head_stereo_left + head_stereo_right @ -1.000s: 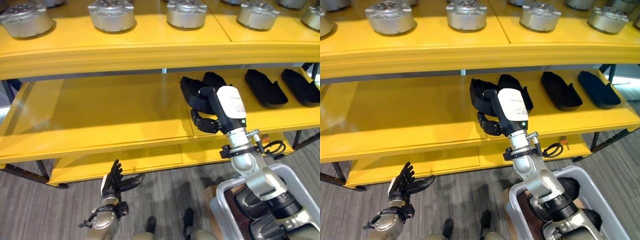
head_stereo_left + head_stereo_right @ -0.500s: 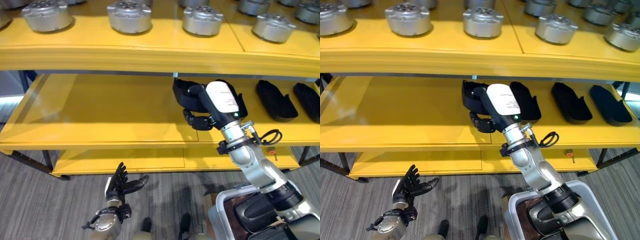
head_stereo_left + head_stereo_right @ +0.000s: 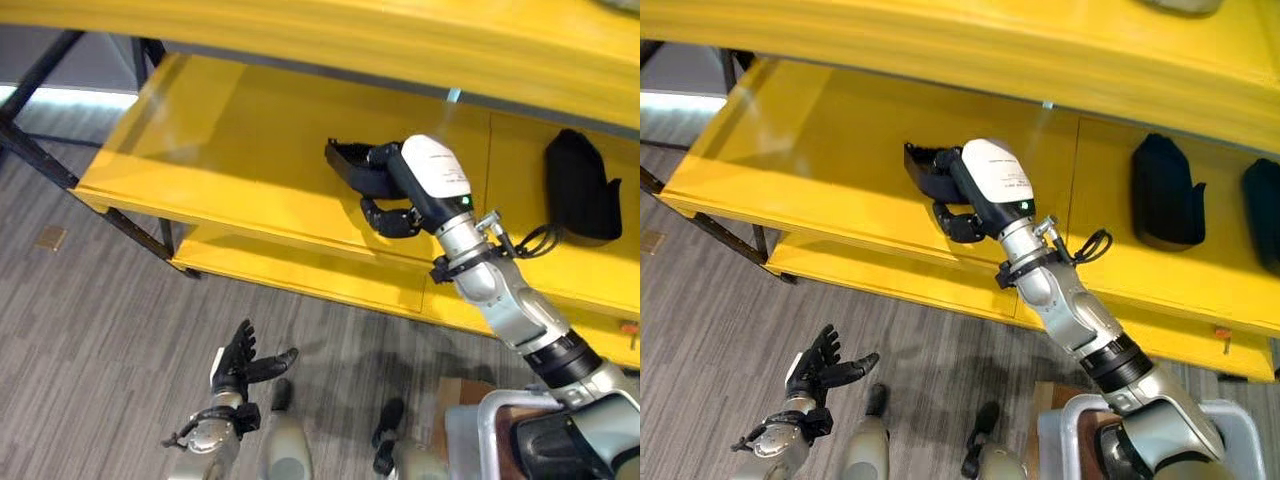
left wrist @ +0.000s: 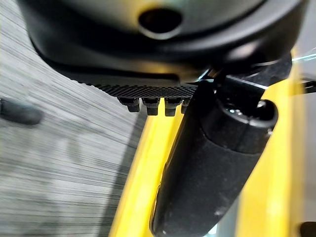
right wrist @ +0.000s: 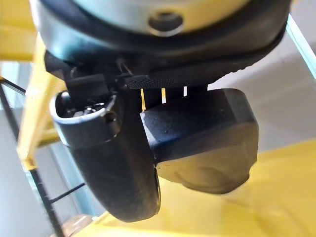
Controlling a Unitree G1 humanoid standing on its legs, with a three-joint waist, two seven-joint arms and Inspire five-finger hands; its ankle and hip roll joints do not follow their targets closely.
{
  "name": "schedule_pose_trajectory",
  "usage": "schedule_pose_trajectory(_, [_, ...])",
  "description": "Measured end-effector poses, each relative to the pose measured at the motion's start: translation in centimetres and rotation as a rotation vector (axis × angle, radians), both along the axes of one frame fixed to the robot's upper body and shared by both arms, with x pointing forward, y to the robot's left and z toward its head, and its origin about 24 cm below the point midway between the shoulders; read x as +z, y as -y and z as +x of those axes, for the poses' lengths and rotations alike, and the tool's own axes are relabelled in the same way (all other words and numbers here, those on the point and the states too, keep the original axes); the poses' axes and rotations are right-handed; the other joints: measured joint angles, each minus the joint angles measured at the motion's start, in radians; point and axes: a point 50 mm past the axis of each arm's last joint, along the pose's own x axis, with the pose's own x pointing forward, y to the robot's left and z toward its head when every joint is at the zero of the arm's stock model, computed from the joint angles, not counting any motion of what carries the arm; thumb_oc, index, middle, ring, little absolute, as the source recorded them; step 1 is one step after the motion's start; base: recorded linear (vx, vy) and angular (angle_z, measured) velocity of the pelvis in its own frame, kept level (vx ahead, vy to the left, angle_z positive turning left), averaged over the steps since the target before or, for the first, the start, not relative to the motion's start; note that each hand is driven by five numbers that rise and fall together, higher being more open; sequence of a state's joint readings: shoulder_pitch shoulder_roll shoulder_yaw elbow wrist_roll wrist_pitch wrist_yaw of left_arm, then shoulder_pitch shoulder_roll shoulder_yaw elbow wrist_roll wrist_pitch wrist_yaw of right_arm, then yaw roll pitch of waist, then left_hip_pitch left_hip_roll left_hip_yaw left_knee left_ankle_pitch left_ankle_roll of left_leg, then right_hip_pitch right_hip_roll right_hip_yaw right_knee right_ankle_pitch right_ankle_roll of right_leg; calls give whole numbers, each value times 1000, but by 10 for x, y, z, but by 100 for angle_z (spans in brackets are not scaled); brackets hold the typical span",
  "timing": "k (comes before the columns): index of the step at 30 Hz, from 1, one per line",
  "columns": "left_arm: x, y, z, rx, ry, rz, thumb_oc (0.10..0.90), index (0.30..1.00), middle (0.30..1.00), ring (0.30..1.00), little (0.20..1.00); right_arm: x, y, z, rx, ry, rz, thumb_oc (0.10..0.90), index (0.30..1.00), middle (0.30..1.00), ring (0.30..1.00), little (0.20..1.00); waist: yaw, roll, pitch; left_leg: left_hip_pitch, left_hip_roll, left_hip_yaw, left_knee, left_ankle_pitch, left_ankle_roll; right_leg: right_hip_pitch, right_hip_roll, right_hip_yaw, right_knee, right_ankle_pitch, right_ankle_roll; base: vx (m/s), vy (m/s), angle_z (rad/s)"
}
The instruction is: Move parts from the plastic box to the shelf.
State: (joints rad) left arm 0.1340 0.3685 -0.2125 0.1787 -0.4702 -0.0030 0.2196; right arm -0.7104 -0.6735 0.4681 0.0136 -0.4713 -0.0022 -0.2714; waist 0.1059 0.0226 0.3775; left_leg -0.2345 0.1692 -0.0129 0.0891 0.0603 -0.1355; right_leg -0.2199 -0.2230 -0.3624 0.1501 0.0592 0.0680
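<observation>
No legible text, labels or numbers anywhere.

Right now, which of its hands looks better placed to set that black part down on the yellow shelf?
The right hand: it already grips the black part over the middle shelf. The left hand hangs open, low over the floor, in front of the shelf.

Right hand [image 3: 400, 200] fingers curled; left hand [image 3: 235, 365] spread, low

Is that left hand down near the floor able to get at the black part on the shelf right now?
Probably not. The left hand hangs open low over the floor, well apart from the black part, which the right hand already holds.
</observation>
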Motion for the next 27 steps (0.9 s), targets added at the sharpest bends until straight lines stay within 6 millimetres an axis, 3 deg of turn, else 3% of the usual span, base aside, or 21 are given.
schedule_pose_trajectory(2, [15,1,18,-36,67,16,900,1000,1000,1000,1000,3,16,4,-79,-2,-18,400,300,300,300,300,2,-5,28,-48,-78,1,15,3,27,-42,-77,1,24,4,6,39,162,32])
schedule_pose_trajectory(4, [33,-15,25,-18,139,63,900,1000,1000,1000,1000,-6,25,12,-154,-28,-54,400,300,300,300,300,33,-8,44,-56,-143,30,36,-20,68,-41,-135,21,-8,38,-3,26,123,10])
schedule_pose_trajectory(6, [41,-27,26,7,175,94,900,1000,1000,1000,1000,-2,31,16,-175,-9,-60,400,300,300,300,300,39,-7,48,-65,-158,37,51,-34,88,-27,-148,8,-31,65,24,33,111,8])
schedule_pose_trajectory(11, [41,-24,27,-18,177,103,900,1000,1000,1000,1000,13,43,24,-256,34,-25,400,300,300,300,300,31,-8,60,-89,-155,41,54,-36,91,-36,-139,2,-68,73,38,23,52,-2])
schedule_pose_trajectory(18, [38,-8,28,-54,177,60,900,1000,1000,1000,1000,4,65,34,-384,-12,-14,400,300,300,300,300,-24,-7,63,-104,-142,65,61,-38,91,-55,-125,24,-85,86,56,4,11,-12])
schedule_pose_trajectory(23, [41,-7,32,-55,193,61,900,1000,1000,1000,1000,3,76,39,-442,-27,-18,400,300,300,300,300,-24,-6,64,-106,-119,81,68,-40,87,-67,-103,37,-92,92,62,-1,0,-15])
schedule_pose_trajectory(27, [42,-7,33,-57,197,60,900,1000,1000,1000,1000,12,80,43,-463,-9,-11,400,300,300,300,300,-36,10,73,-106,-110,93,74,-40,86,-74,-95,54,-91,97,57,-13,-16,-10])
